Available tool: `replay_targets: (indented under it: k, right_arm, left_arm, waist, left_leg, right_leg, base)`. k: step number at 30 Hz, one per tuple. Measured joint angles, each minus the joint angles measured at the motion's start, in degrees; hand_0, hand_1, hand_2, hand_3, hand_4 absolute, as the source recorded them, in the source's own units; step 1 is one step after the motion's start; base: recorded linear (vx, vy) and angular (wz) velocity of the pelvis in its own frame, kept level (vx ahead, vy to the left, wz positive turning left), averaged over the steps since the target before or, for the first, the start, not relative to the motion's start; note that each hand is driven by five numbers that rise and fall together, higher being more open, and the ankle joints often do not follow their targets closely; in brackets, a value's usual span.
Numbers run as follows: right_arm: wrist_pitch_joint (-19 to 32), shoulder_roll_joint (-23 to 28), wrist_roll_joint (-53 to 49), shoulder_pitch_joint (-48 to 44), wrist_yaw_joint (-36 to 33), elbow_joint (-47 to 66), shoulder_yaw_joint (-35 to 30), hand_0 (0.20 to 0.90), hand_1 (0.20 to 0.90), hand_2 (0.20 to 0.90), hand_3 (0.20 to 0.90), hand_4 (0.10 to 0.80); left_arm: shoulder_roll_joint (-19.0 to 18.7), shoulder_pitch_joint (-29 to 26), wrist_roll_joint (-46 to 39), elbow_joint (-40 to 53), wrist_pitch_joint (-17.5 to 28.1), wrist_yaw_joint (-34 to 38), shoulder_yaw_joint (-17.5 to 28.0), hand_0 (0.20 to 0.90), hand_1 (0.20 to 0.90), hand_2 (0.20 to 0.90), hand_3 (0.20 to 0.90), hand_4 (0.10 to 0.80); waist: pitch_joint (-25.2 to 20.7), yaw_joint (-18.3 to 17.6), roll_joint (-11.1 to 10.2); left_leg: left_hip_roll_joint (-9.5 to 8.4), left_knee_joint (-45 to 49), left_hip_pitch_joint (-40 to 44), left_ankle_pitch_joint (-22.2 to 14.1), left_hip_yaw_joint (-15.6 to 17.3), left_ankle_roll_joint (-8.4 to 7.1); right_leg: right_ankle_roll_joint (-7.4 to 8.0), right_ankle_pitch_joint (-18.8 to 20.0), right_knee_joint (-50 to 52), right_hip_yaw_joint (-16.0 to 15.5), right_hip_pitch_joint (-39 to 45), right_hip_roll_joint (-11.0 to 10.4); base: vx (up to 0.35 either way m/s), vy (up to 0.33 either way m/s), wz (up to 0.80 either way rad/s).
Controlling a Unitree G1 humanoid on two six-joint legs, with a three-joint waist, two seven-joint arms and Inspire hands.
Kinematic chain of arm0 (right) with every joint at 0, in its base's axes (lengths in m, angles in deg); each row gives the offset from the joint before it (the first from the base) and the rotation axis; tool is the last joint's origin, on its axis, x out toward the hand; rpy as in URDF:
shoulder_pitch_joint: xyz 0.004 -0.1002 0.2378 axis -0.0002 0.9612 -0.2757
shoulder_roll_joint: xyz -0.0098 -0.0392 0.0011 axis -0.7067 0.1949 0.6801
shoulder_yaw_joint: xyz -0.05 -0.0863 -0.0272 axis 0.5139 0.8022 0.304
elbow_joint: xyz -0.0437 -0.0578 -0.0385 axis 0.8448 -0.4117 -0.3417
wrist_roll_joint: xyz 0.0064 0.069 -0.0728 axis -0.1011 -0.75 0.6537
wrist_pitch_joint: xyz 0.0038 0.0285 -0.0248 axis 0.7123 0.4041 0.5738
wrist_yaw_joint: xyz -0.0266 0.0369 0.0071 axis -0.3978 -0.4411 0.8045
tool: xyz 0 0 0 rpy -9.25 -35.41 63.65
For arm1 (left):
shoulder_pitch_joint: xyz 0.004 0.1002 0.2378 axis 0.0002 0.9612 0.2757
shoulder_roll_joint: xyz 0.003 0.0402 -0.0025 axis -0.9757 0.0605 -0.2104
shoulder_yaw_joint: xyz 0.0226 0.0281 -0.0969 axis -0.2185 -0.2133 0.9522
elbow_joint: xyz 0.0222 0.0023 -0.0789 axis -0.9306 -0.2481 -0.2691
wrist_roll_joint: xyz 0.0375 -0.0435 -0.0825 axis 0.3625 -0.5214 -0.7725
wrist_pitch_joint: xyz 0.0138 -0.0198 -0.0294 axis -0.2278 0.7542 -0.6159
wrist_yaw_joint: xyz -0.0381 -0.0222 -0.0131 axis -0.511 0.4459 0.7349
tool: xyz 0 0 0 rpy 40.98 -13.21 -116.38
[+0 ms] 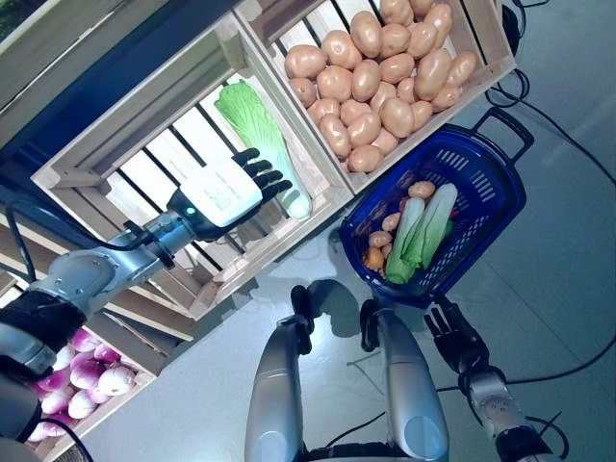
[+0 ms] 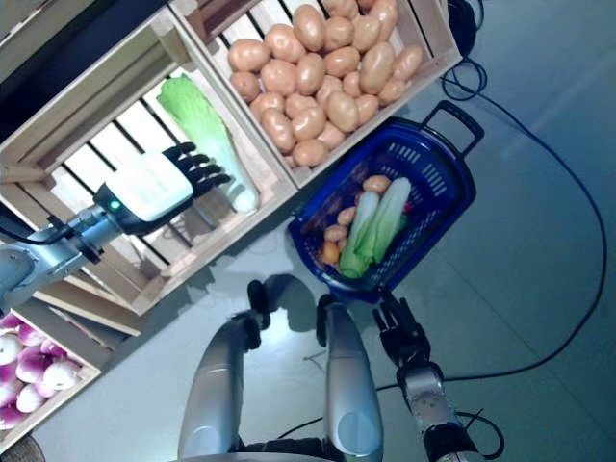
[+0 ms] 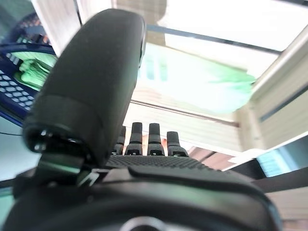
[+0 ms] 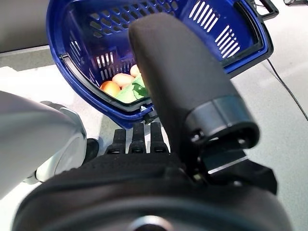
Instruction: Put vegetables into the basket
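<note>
Green cabbage (image 1: 262,142) lies alone in the slatted crate (image 1: 91,164), long axis running 11 to 5 o'clock, just at 1 o'clock of the left robot hand (image 1: 234,192), fingers straight. Right robot hand (image 1: 452,334) hangs relaxed below the blue basket (image 1: 491,207).

Left arm reaches up and forward from lower left, silver-grey forearm extended. Left hand (image 1: 229,192) held out, back of hand facing camera, fingers (image 3: 155,139) straight and relaxed, holding nothing. Right arm hangs low at lower right. Right hand (image 1: 454,336) fingers (image 4: 137,140) extended, relaxed, empty.
</note>
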Motion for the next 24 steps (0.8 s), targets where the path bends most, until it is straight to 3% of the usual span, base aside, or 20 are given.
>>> replay_targets:
  k: [3,13,16,24]
  right_arm:
    - [-0.03,0.14,-0.01,-0.10,-0.01,-0.05,0.34,0.900,0.900,0.900,0.900,0.800]
    - [0.05,2.15,-1.72,0.44,0.00,0.21,0.22,0.900,0.900,0.900,0.900,0.800]
    - [0.05,2.67,-1.74,0.40,0.02,0.29,0.16,0.900,0.900,0.900,0.900,0.800]
    - [0.07,2.69,-1.86,0.40,0.02,2.39,0.24,0.900,0.900,0.900,0.900,0.800]
  left_arm:
    - [0.57,-3.74,0.35,-2.55,1.09,0.21,-3.15,0.900,0.900,0.900,0.900,0.800]
    - [3.04,-6.81,0.31,-6.78,0.94,1.36,-3.91,0.900,0.900,0.900,0.900,0.800]
    - [4.64,-9.18,0.29,-9.97,-0.34,1.55,-4.92,0.900,0.900,0.900,0.900,0.800]
    - [7.45,-9.41,-0.14,-14.88,-2.99,1.46,-5.99,0.900,0.900,0.900,0.900,0.800]
  waist:
    - [-0.02,-0.54,-0.20]
    - [0.00,-1.83,-0.29]
    - [0.01,-1.90,-0.31]
    - [0.04,-3.19,-0.87]
  left_leg:
    - [0.41,1.86,-2.06,-0.34,0.21,0.11]
    - [1.66,5.26,-7.28,-0.97,1.18,0.42]
    - [1.79,6.79,-9.55,-1.15,1.10,0.68]
    - [2.12,9.25,-13.28,-1.81,1.24,1.06]
  right_leg:
    - [-0.25,0.08,1.28,0.37,-2.16,0.21]
    - [-0.74,0.39,4.24,1.38,-7.88,0.79]
    - [-0.83,0.39,5.47,1.40,-9.99,0.77]
    - [-0.50,0.26,7.38,1.88,-13.64,0.79]
  base:
    - [-0.006,0.002,-0.06]
    - [-0.018,0.006,-0.07]
    - [0.000,0.000,0.00]
    - [0.000,0.037,-0.03]
